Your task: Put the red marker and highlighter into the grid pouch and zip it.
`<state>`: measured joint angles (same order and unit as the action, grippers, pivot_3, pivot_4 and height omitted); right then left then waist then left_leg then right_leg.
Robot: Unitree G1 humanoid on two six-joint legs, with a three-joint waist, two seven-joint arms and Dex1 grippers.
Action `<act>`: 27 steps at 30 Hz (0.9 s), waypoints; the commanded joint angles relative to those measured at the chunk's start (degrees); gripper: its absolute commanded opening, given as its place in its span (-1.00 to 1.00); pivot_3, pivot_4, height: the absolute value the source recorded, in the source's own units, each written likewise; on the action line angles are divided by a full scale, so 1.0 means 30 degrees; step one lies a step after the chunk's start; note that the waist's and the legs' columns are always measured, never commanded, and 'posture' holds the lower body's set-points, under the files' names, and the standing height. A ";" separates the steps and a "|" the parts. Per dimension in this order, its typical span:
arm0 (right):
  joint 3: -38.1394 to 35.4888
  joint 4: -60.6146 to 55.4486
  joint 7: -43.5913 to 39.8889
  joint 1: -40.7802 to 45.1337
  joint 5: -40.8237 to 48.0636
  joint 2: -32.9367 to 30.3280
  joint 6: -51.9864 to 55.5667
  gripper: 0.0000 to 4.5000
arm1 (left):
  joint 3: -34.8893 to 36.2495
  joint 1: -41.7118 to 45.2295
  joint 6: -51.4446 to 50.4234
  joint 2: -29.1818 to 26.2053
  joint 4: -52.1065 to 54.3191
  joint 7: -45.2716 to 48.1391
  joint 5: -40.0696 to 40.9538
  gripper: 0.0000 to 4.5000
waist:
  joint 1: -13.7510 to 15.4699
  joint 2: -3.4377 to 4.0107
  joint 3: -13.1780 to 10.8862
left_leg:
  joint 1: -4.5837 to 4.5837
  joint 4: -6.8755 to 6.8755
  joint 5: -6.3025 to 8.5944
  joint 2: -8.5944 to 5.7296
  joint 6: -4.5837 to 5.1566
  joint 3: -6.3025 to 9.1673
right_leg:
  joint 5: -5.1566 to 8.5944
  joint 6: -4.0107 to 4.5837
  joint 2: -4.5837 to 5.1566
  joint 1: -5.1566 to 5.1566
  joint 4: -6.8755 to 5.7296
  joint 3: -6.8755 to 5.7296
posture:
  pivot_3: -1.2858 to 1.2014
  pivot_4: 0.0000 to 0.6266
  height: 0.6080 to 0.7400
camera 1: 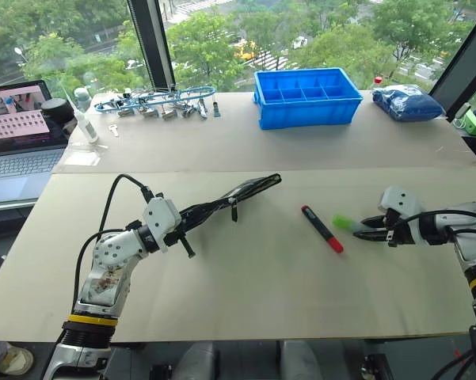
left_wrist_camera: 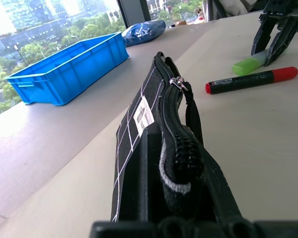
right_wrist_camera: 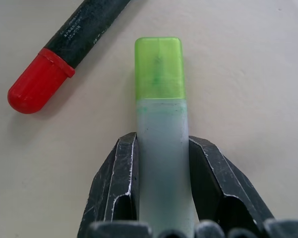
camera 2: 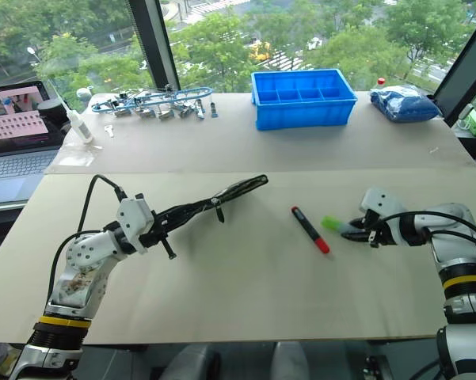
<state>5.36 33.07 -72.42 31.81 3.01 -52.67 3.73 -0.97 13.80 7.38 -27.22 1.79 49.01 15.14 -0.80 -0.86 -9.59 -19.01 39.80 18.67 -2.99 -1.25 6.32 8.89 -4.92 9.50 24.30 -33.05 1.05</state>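
The highlighter (right_wrist_camera: 161, 94) lies on the table at the right, green end pointing away from my right gripper (camera 1: 370, 229), which is shut on its pale barrel. Just to its left, the red marker (camera 1: 322, 229) lies loose on the table, black barrel with red ends. My left gripper (camera 1: 184, 228) is shut on one end of the grid pouch (camera 1: 226, 203) and holds it edge-up above the table, its far end reaching toward the middle. The pouch's zipper (left_wrist_camera: 176, 84) runs along the top edge, with a white label on the side.
A blue compartment bin (camera 1: 306, 96) stands at the back centre, a blue bag (camera 1: 408, 103) to its right. Metal tools (camera 1: 158, 103) and a white bottle (camera 1: 85, 127) sit at the back left. An open laptop (camera 1: 16, 134) is at the far left.
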 commanded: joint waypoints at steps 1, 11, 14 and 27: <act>-0.0874 -0.0557 0.0828 0.0264 -0.0015 -0.0446 -0.0357 -0.54 | 0.0258 0.0172 0.0421 -0.0005 0.0467 -0.0043 0.0198 -1.00 | 0.0001 0.0000 0.0000 | -0.0003 0.0000 0.0000 0.0000 -0.0001 -0.0001 | 0.0000 0.0000 0.0000 0.0002 0.0000 0.0000 | 0.03 -0.52 1.00; -0.1365 -1.0705 0.0271 0.1740 0.2586 -0.0267 0.2670 -0.54 | 0.0090 0.0084 0.0628 0.0220 0.0133 0.0149 0.0201 -1.00 | -0.0094 0.0040 -0.0019 | -0.0074 -0.0011 -0.0029 0.0030 -0.0053 0.0010 | -0.0005 0.0001 -0.0025 0.0076 -0.0022 -0.0018 | 0.03 -0.52 1.00; -0.0222 -1.2762 0.0740 0.1967 0.1751 0.0265 0.2676 -0.54 | 0.0045 0.0132 0.0673 0.0259 0.0025 0.0222 0.0197 -1.00 | -0.0051 0.0037 -0.0020 | -0.0092 0.0004 -0.0027 0.0019 -0.0052 0.0009 | -0.0016 -0.0018 -0.0018 0.0073 -0.0019 -0.0018 | 0.03 -0.52 1.00; 0.2907 -1.1800 0.3066 0.3721 -0.2492 0.2257 0.1285 -0.54 | -0.0068 0.0287 0.0714 0.0523 -0.0074 0.0348 0.0055 -1.00 | -0.0005 0.0037 -0.0020 | -0.0097 -0.0001 -0.0034 0.0008 -0.0066 0.0008 | -0.0018 -0.0018 -0.0012 0.0086 -0.0014 -0.0018 | 0.03 -0.52 1.00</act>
<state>14.76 -2.58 -64.22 41.42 -3.34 -45.95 9.30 -1.31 13.90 7.90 -25.65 0.71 50.05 15.10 -0.82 -0.75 -9.66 -19.30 39.80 18.57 -2.97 -1.44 6.34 8.84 -4.97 9.46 24.56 -33.09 1.00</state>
